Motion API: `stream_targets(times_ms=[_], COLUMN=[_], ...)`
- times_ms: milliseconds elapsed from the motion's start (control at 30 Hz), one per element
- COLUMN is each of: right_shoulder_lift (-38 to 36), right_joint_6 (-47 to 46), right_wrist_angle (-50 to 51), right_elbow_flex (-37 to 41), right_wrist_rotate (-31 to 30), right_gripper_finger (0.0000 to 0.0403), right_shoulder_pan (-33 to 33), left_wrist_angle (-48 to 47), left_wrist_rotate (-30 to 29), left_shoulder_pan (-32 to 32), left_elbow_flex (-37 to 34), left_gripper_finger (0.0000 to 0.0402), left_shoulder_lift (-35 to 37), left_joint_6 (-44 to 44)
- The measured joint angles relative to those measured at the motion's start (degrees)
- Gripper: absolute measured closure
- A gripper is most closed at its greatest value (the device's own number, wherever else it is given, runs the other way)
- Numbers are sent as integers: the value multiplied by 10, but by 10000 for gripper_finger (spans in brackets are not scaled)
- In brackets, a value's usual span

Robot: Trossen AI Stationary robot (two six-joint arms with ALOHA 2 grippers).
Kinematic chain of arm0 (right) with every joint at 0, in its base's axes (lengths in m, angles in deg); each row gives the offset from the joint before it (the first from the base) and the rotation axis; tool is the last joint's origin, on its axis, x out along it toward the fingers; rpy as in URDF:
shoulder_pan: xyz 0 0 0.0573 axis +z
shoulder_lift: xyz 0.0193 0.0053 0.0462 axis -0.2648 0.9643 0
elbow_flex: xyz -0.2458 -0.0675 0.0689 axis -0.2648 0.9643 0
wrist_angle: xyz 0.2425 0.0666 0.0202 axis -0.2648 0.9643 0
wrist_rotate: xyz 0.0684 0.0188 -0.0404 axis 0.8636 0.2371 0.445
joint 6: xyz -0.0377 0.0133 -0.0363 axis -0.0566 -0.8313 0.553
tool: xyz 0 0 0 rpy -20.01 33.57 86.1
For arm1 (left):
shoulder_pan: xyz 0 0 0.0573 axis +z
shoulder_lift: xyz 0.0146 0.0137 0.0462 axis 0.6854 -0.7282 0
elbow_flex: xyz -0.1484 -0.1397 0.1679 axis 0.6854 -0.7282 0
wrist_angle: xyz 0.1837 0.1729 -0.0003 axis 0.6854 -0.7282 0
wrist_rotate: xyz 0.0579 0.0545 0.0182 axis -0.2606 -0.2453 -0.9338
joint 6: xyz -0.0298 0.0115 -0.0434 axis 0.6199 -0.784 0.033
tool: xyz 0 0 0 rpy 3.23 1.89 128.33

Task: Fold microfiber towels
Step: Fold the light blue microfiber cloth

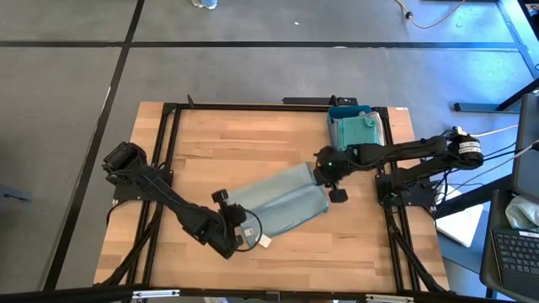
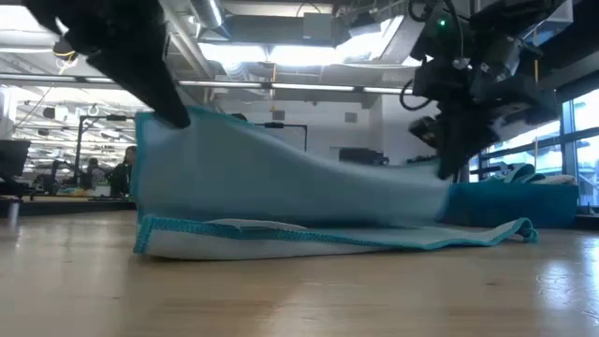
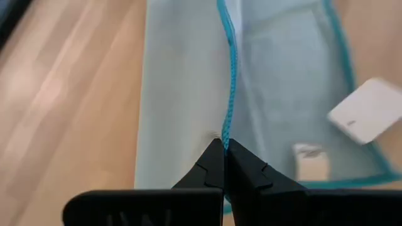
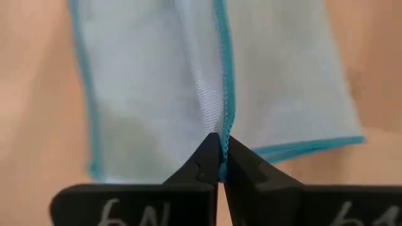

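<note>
A pale blue microfiber towel with teal stitched edges lies slantwise at the table's middle. One half lies flat on the wood and the other half is raised over it. A white tag sticks out at its near-left end. My left gripper is shut on the towel's left end. My right gripper is shut on its right end. In the low view the raised half spans from my left gripper to my right gripper. My left gripper pinches the towel's teal stitched edge between its two fingertips at the towel's left end. The edge is lifted clear of the table, and the cloth slopes down from it to the half lying on the table. My right gripper pinches the same teal stitched edge between its two fingertips at the towel's right end. This end is held lower than the left one. The raised cloth between the two grippers is drawn fairly straight.
A rigid blue tray stands at the table's far right, with teal cloth in it, just beyond my right arm. Bare wood lies to the left and far side of the towel, and more along the near edge.
</note>
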Motion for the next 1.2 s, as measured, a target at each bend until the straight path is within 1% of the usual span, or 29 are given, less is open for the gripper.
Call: stream_targets(times_ms=[133,233,467,600,700,833,1000,1200], right_shoulder_lift=[1,1,1,1,1,1,1,1], right_joint_6=[-18,-29,-52,-51,-51,-50,-58,-80], right_wrist_angle=[28,48,51,52,52,49,33,-23], right_elbow_flex=[1,1,21,42,55,60,60,60], right_wrist_rotate=[10,12,14,13,12,-11,-2,71], right_gripper_finger=[395,398,373,376,389,398,375,334], right_shoulder_pan=[14,22,27,27,27,27,27,27], left_wrist_angle=[50,87,135,162,173,180,185,192], left_wrist_rotate=[5,19,91,127,129,123,128,128], left_shoulder_pan=[-7,-14,-21,-21,-21,-19,-16,-16], left_elbow_flex=[0,0,0,0,0,0,0,0], left_gripper_finger=[401,401,401,401,401,401,401,401], left_shoulder_lift=[0,-4,-50,-77,-86,-86,-86,-86], left_joint_6=[-2,-1,-1,-1,-1,-4,-17,-17])
